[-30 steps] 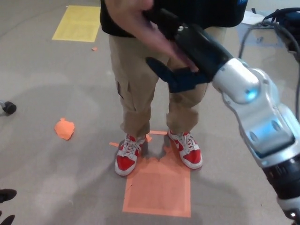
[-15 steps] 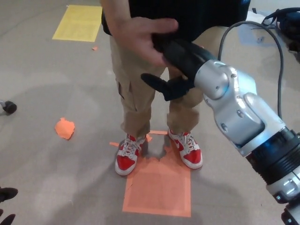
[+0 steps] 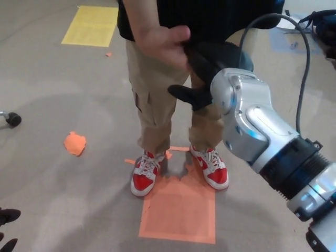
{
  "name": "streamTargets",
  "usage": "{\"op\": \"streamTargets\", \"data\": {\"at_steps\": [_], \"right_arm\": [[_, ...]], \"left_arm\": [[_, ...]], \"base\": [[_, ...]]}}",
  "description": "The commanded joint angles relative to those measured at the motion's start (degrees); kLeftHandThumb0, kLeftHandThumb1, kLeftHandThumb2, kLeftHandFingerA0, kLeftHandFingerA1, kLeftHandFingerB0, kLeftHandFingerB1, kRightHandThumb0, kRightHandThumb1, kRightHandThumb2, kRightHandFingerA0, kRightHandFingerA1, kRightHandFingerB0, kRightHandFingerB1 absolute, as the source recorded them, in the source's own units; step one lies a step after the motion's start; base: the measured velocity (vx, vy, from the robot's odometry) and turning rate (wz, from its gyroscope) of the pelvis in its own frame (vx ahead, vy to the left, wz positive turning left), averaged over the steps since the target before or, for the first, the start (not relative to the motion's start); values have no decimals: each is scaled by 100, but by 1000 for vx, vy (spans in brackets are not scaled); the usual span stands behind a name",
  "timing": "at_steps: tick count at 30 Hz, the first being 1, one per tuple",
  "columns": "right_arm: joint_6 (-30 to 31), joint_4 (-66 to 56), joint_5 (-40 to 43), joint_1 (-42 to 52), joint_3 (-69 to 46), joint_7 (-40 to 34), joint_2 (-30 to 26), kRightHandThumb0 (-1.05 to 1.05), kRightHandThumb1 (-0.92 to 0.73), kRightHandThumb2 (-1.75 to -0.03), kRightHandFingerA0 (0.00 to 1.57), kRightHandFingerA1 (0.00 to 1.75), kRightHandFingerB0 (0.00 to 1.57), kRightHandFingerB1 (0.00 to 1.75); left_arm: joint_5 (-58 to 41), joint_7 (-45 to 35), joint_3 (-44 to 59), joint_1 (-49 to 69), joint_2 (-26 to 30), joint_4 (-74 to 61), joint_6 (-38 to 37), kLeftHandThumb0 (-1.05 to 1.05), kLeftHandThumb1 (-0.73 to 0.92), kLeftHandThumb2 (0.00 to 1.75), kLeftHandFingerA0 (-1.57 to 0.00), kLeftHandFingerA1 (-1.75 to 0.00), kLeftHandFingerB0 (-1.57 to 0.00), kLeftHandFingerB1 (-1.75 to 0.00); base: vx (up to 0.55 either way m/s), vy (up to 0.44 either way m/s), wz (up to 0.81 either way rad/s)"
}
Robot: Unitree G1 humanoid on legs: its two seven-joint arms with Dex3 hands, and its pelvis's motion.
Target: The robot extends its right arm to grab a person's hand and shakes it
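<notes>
A person in tan trousers [image 3: 157, 100] and a black top stands facing me. The person's hand [image 3: 161, 43] reaches out at the top centre. It clasps my black right hand [image 3: 207, 65], curling over the top of it. My thumb sticks out to the left just beneath the person's palm. My silver right forearm [image 3: 252, 126] runs in from the lower right. Only a black sliver of my left hand [image 3: 6, 216] shows at the bottom left edge.
The person's red and white shoes [image 3: 144, 176] stand at the top of an orange floor square [image 3: 178, 210]. A yellow square [image 3: 92, 25] lies far left, with an orange scrap [image 3: 75, 143] on the grey floor. A black caster [image 3: 11, 119] sits at the left edge. A cable [image 3: 302, 63] arcs over my arm.
My right arm has bent and drawn back towards me, so the forearm now fills more of the view. The clasped hands have lowered. The picture has shifted a little.
</notes>
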Motion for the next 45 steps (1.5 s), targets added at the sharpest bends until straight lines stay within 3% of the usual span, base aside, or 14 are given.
{"op": "streamTargets", "data": {"at_steps": [1,2,4,7,9,22,25,29,35,40,41,42,43,45], "right_arm": [[-721,1001,-193,-3,-97,-1248,74,-30,-75,-63,87,66,18,33],[-841,1168,-211,-31,-82,-1349,74,-30,-75,-63,87,66,18,33],[-1088,1673,-145,-122,-153,-1599,127,-8,-58,-57,82,134,34,40],[-1463,2251,-14,-191,-321,-1964,177,-15,-60,-57,85,73,59,48],[-1623,2490,-5,-249,-380,-2085,193,-15,-58,-57,82,60,71,52],[-2561,2295,918,-38,-1568,-1675,233,-15,-62,-58,90,74,76,65],[-2401,796,1109,274,-1816,-1218,126,-18,-64,-59,104,92,70,102],[-2020,-1056,1063,535,-1935,-917,37,-23,-77,-62,104,81,72,79],[-1629,-3294,852,513,-2112,-717,17,1,-63,-73,79,158,63,126],[-1703,-3017,810,605,-2127,-825,-44,-2,-68,-72,91,140,73,112],[-1790,-2753,858,763,-2107,-879,-46,-7,-72,-72,106,110,74,108],[-1748,-2507,881,803,-2097,-855,-55,-10,-73,-67,109,96,73,106],[-1631,-2067,909,776,-2079,-784,-47,-13,-67,-60,107,86,72,94],[-1574,-1198,964,701,-2032,-677,-33,-8,-49,-54,105,87,70,99]], "left_arm": [[21,-96,40,37,121,4,-105,-31,66,112,0,-48,0,-48],[12,-100,46,37,115,17,-116,-31,66,112,0,-48,0,-48],[-7,-98,63,12,99,68,-114,-30,66,111,-1,-48,0,-48],[61,-70,19,-13,138,58,-86,-30,66,111,-1,-48,0,-48],[47,-92,28,-6,153,-17,-35,-31,65,111,-1,-48,0,-48],[16,-170,48,-45,150,1,-3,-31,66,111,0,-48,0,-48],[2,-220,59,-31,159,-24,24,-30,68,112,0,-48,0,-48],[49,-155,44,-69,154,12,-45,-29,69,113,0,-48,0,-47],[32,-112,76,-111,149,39,25,-30,67,111,0,-48,0,-47],[23,-121,83,-93,148,43,34,-30,66,111,-1,-48,-1,-47],[39,-127,71,-10,169,-3,23,-52,76,74,-16,-39,-13,-36],[86,-104,35,-10,173,-29,55,-53,77,74,-16,-38,-14,-36],[123,-84,8,-29,175,-33,63,-30,66,111,-1,-48,0,-47],[191,-44,-37,-50,196,-59,35,-30,66,112,-1,-48,0,-47]], "base": [[0,0,0],[0,0,0],[0,0,0],[0,0,0],[0,0,0],[0,0,0],[0,0,0],[0,0,0],[0,0,0],[0,0,0],[0,0,0],[0,0,0],[0,0,0],[0,0,0]]}}
